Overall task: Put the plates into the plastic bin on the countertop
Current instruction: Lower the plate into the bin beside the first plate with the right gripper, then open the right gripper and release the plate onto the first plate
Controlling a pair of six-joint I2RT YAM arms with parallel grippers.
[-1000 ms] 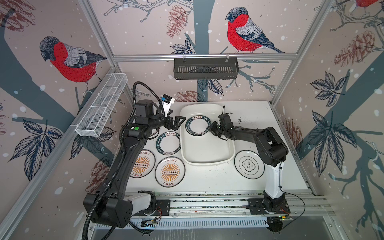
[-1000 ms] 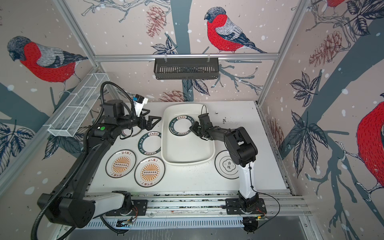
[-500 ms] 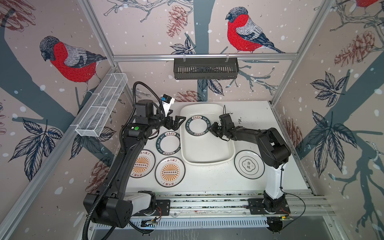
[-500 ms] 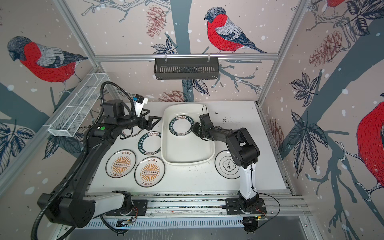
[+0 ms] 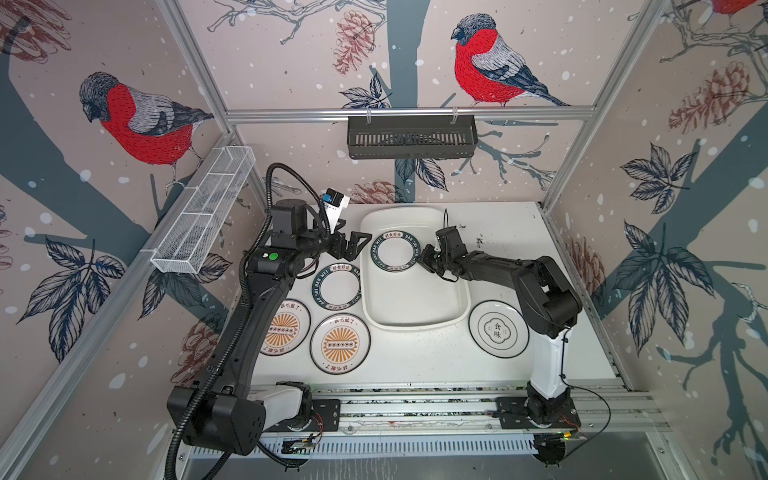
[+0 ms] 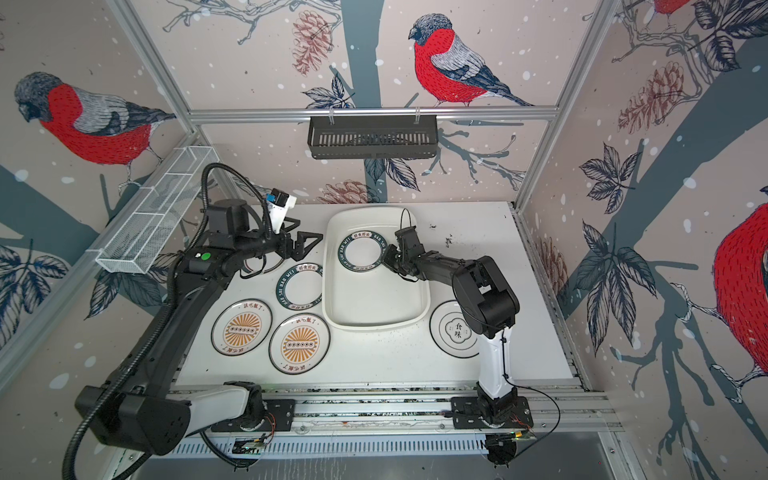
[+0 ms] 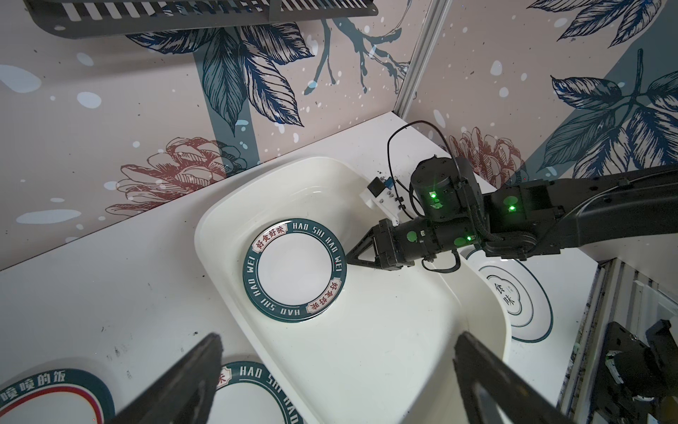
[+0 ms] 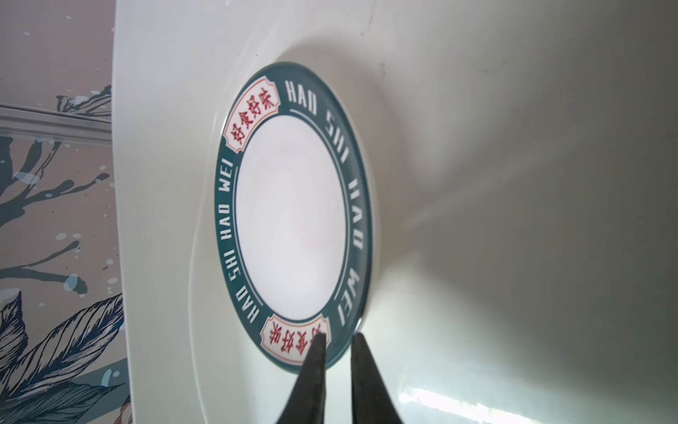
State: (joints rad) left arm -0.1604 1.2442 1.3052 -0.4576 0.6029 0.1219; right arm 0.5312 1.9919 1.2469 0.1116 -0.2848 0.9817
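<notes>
A dark-banded plate [image 5: 394, 253] lies flat inside the plastic bin [image 5: 415, 324] on the countertop [image 5: 415, 365]. My right gripper [image 8: 339, 337] is shut, and its tips sit low at that plate's rim [image 7: 339, 257], holding nothing. My left gripper [image 7: 337, 337] hangs open above the bin's left edge, empty. On the countertop left of the bin lie a second banded plate [image 5: 336, 286] and two orange sunburst plates [image 5: 284, 328] [image 5: 340, 344]. Another plate [image 7: 47, 396] is partly hidden under my left arm. An emblem plate [image 5: 498, 329] lies right of the bin, beside my right arm.
A black slotted basket [image 5: 411, 137] hangs on the back wall. A white wire-mesh basket [image 5: 203, 216] is fixed to the left wall. The arms' mounting rail [image 5: 415, 407] runs along the front edge. Patterned walls enclose three sides.
My right gripper's jaws have narrowed to shut beside the plate's rim. The plate in the bin and my left arm have not moved.
</notes>
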